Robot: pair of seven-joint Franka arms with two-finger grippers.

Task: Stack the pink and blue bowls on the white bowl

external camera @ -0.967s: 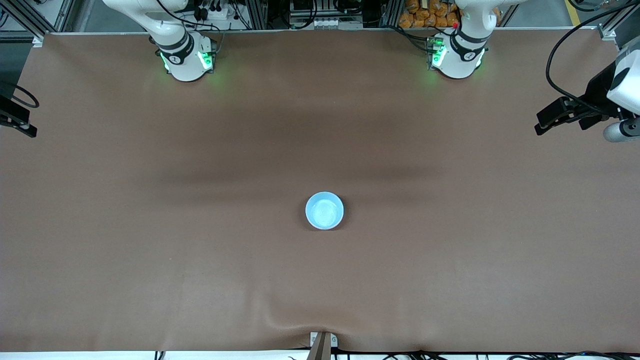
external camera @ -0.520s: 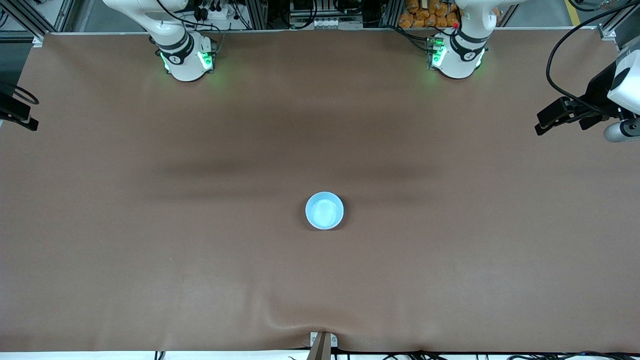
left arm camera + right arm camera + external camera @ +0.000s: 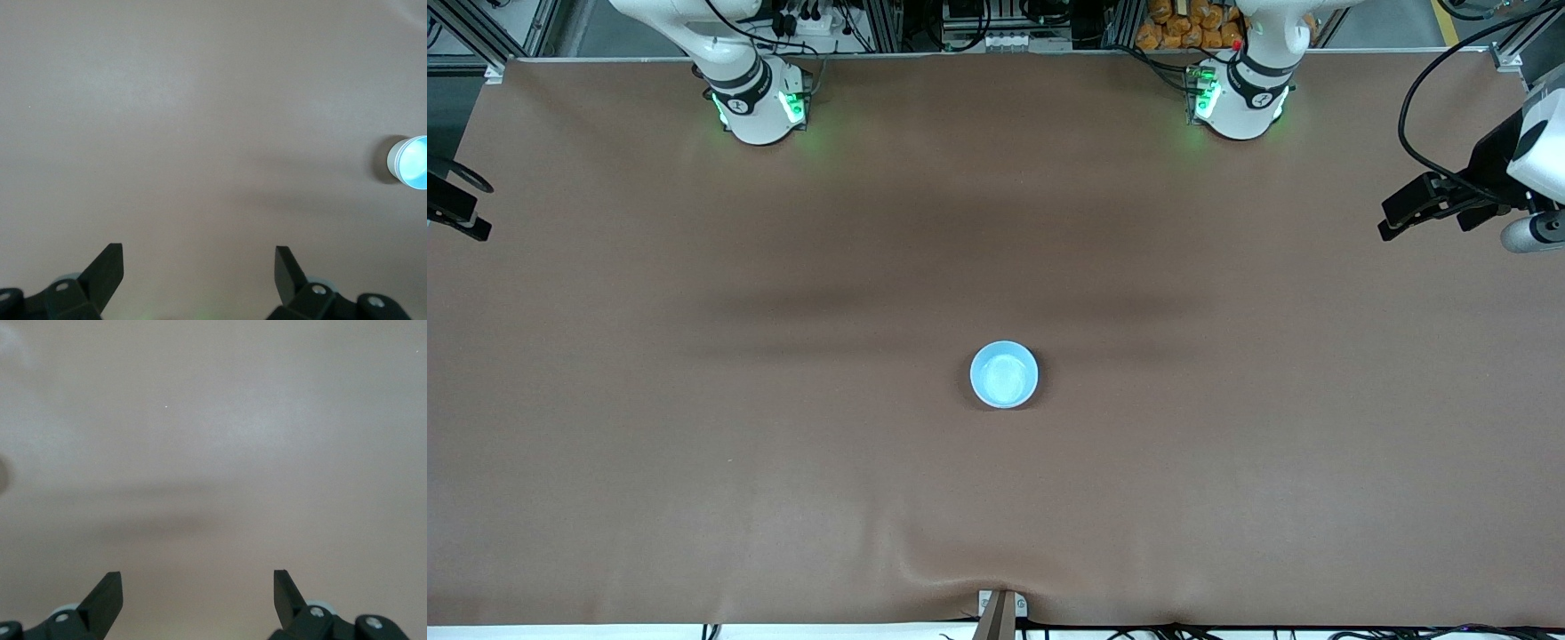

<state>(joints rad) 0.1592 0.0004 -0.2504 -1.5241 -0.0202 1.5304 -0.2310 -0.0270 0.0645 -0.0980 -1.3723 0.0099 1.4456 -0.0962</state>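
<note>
A blue bowl [image 3: 1004, 374] sits on the brown table [image 3: 694, 427], close to the middle of it. It stands right way up, with its open side facing up. In the front view it is at about 6 o'clock from the middle of the table, a little nearer to the front camera than the middle is. Only the blue bowl shows from above, so I cannot tell if a pink bowl or a white bowl sits under it. In the left wrist view the same bowl shows at the edge, and its side looks pale below the blue inside. The left gripper [image 3: 199, 263] hangs high over bare table at the left arm's end, at about 2 o'clock from the bowl in the front view. Its two fingers are spread wide apart and hold nothing. The right gripper [image 3: 197, 583] hangs high over bare table at the right arm's end, at about 10 o'clock from the bowl. Its fingers are also spread wide and hold nothing. Both grippers are well apart from the bowl.
</note>
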